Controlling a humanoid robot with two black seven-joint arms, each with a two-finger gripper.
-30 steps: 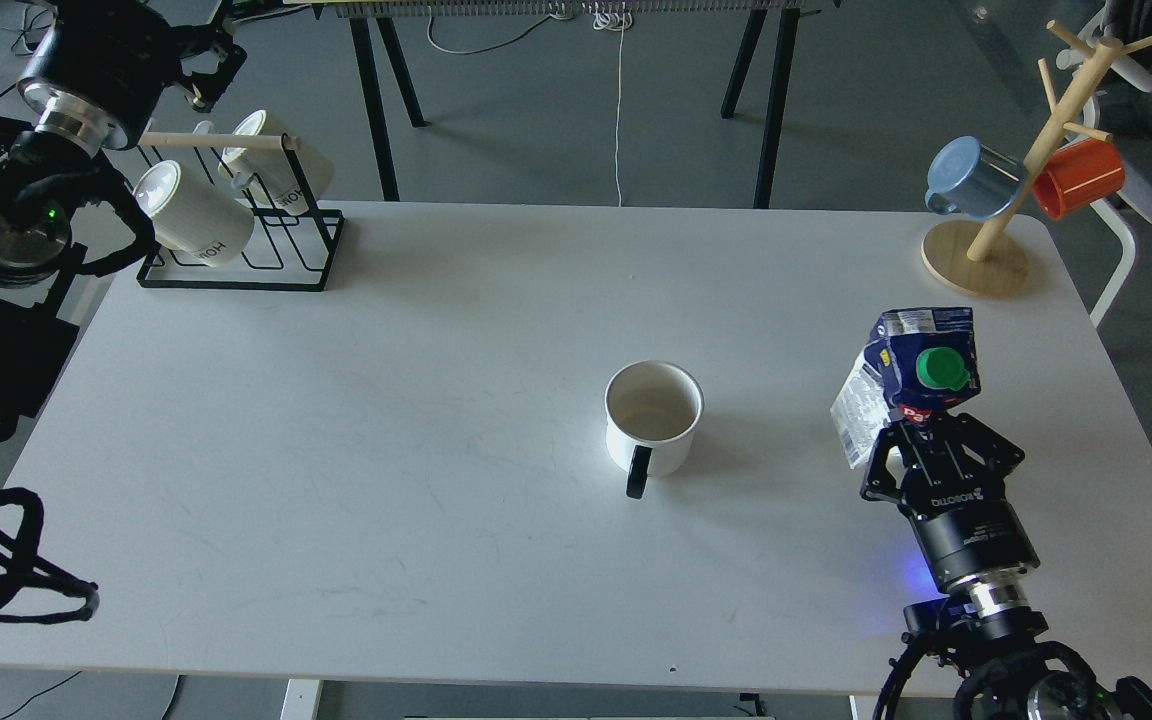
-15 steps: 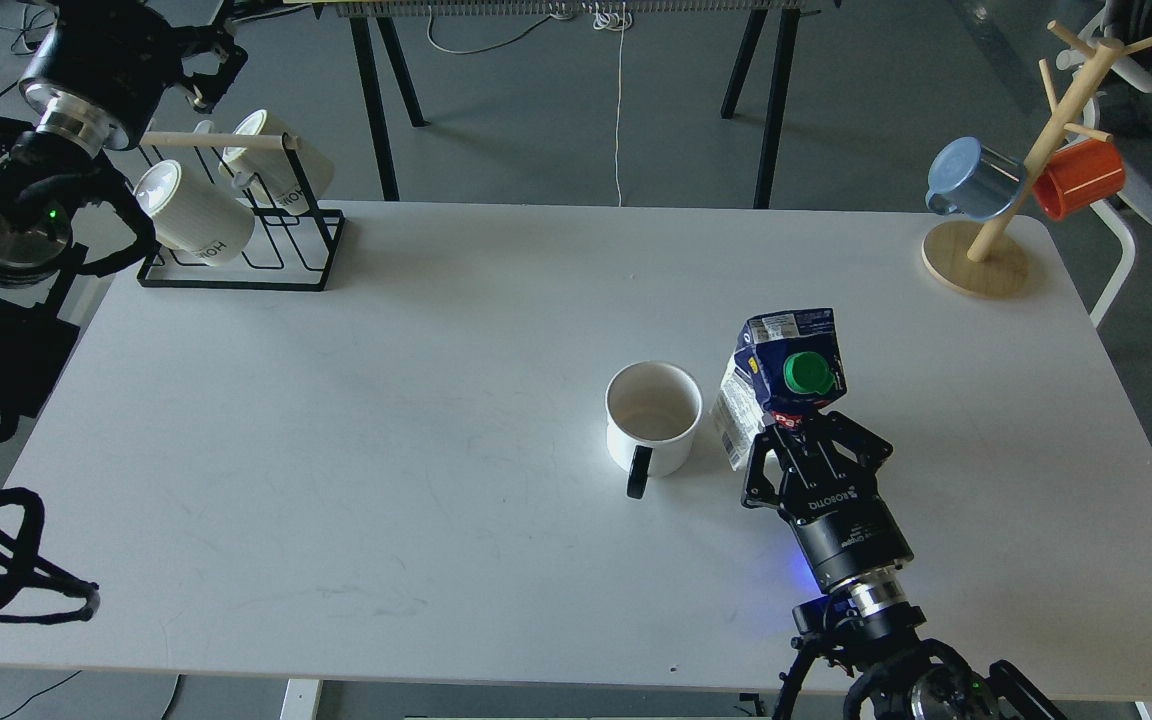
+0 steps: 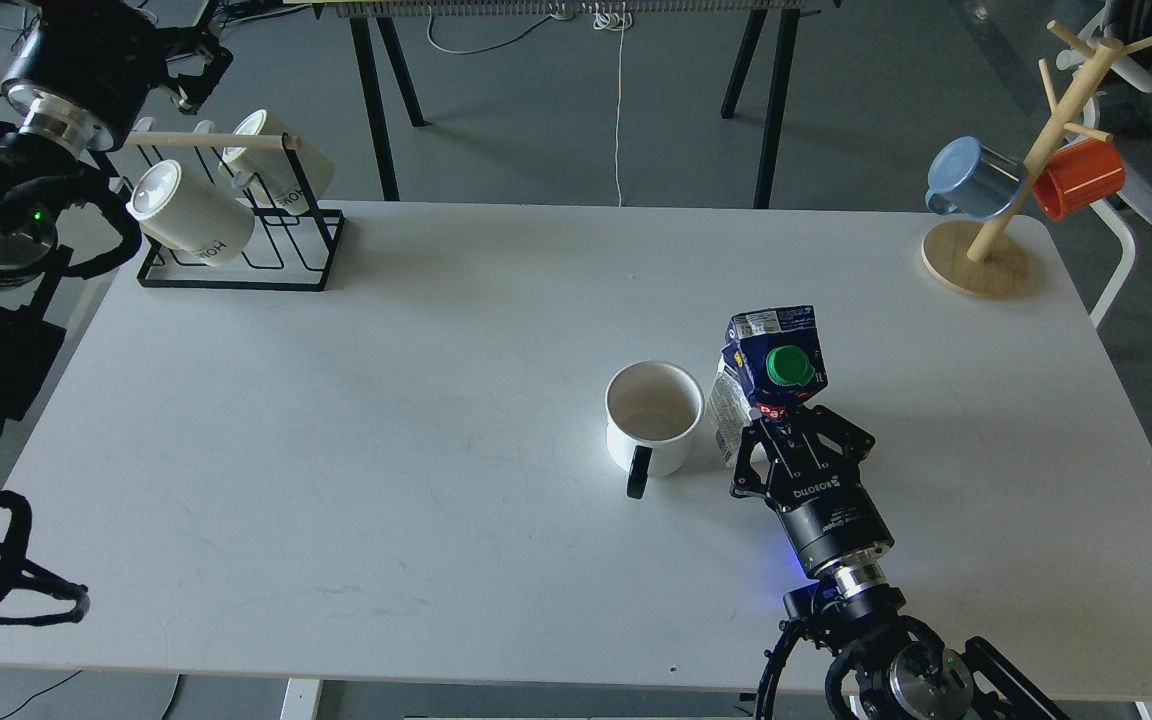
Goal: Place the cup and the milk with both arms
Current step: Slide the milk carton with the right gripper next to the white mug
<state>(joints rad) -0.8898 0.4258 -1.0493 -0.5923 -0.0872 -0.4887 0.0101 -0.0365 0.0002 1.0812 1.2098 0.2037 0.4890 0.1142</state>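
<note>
A white cup [image 3: 653,415] with a black handle stands upright near the middle of the white table [image 3: 386,420], handle toward me. A dark blue milk carton [image 3: 771,355] with a green cap stands right beside the cup on its right. My right gripper [image 3: 781,425] is shut on the milk carton's lower part. My left gripper [image 3: 191,65] is far off at the top left, above the mug rack, seen dark; its fingers cannot be told apart.
A black wire rack [image 3: 236,255] with white mugs stands at the back left. A wooden mug tree [image 3: 1016,180] with a blue mug [image 3: 971,180] and an orange mug [image 3: 1081,178] stands at the back right.
My right gripper has carried the milk carton leftward from the table's right side to right beside the cup. My left arm shifted slightly left.
</note>
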